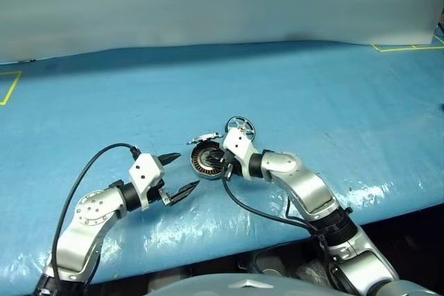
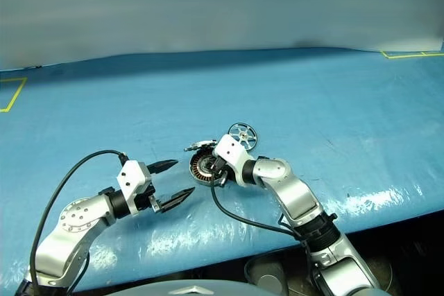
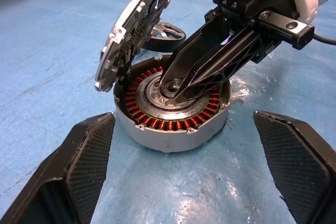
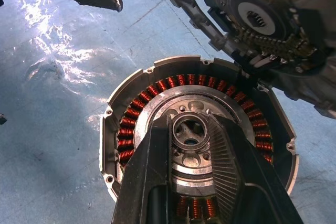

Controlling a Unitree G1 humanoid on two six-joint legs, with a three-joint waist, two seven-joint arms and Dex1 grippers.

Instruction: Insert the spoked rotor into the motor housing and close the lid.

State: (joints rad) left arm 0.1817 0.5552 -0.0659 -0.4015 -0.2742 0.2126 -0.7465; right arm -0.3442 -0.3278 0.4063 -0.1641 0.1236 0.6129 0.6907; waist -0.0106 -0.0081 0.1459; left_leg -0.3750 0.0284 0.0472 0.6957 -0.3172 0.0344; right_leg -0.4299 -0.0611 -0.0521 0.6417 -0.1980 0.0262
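A wide blue-covered bench point(image 1: 291, 81) carries everything, and the work sits near the middle of its near edge. The left gripper point(image 1: 182, 171) hangs just beside the motor housing point(image 3: 173, 116) with its two black fingers spread wide and nothing between them, apparently waiting to help or to steady the part. The right gripper point(image 3: 181, 85) reaches down over the housing from the other side, its fingers point(image 4: 152, 182) drawn close together with their tips at the silver centre hub; whether they actually pinch the hub cannot be told, but the pose looks meant to pin the housing to the bench. The housing lies flat, copper windings showing, so its cavity is open for loading. The lid point(image 3: 134, 27) stands tilted up on its hinge at the far rim, out of the way. The spoked rotor point(image 1: 239, 127) rests on the bench just behind the housing, toward the far edge, not yet inserted.
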